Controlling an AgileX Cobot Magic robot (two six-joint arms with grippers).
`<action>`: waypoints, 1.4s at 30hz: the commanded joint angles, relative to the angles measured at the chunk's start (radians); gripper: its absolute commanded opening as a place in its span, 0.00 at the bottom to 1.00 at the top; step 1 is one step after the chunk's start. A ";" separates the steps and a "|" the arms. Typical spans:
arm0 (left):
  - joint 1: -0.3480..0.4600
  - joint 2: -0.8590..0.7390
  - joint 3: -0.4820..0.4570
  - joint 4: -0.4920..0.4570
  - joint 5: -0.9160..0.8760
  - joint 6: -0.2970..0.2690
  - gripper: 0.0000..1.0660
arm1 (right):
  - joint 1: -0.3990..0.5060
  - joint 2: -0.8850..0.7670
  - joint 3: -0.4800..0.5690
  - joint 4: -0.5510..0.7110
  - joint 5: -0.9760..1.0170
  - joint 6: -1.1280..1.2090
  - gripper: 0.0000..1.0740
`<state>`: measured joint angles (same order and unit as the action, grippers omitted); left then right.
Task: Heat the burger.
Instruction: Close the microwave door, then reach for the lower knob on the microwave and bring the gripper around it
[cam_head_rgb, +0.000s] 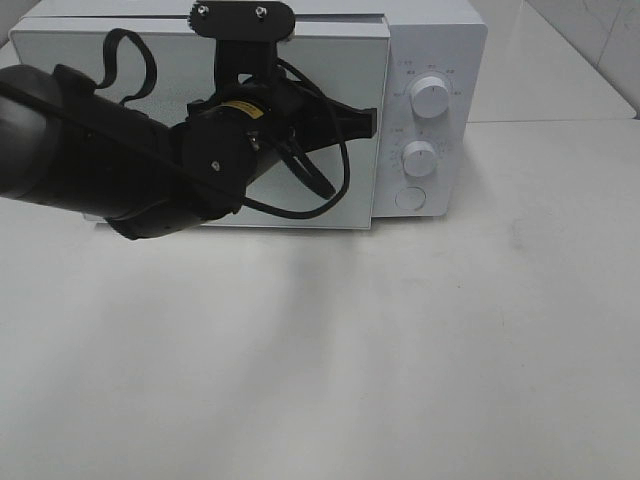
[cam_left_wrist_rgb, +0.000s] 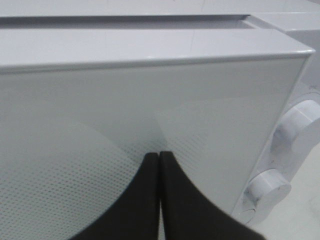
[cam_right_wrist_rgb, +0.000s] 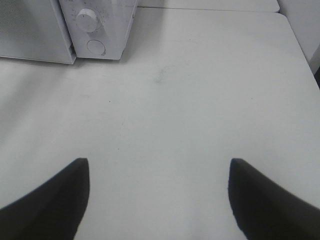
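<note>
Left gripper (closed) at microwave

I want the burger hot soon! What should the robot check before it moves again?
1. Burger in sight: not ok, no view shows it.
2. Left pincer shut, pointing at the microwave door: ok.
3. Left pincer touching the door: cannot tell.
4. Door fully closed: cannot tell.
5. Right pincer open and empty above the table: ok.
6. Upper knob free to reach: ok.
</note>
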<state>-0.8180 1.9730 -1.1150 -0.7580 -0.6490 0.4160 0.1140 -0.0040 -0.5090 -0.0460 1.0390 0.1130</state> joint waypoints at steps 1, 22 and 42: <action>0.011 0.016 -0.034 -0.032 -0.030 0.014 0.00 | -0.006 -0.026 0.001 0.004 -0.001 -0.009 0.69; 0.042 0.048 -0.139 -0.069 0.095 0.136 0.00 | -0.006 -0.026 0.001 0.003 -0.001 -0.009 0.69; -0.053 -0.156 0.036 -0.265 0.523 0.380 0.00 | -0.006 -0.026 0.001 0.003 -0.001 -0.009 0.69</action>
<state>-0.8820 1.8450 -1.0930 -1.0170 -0.1960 0.7930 0.1140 -0.0040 -0.5090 -0.0460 1.0390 0.1130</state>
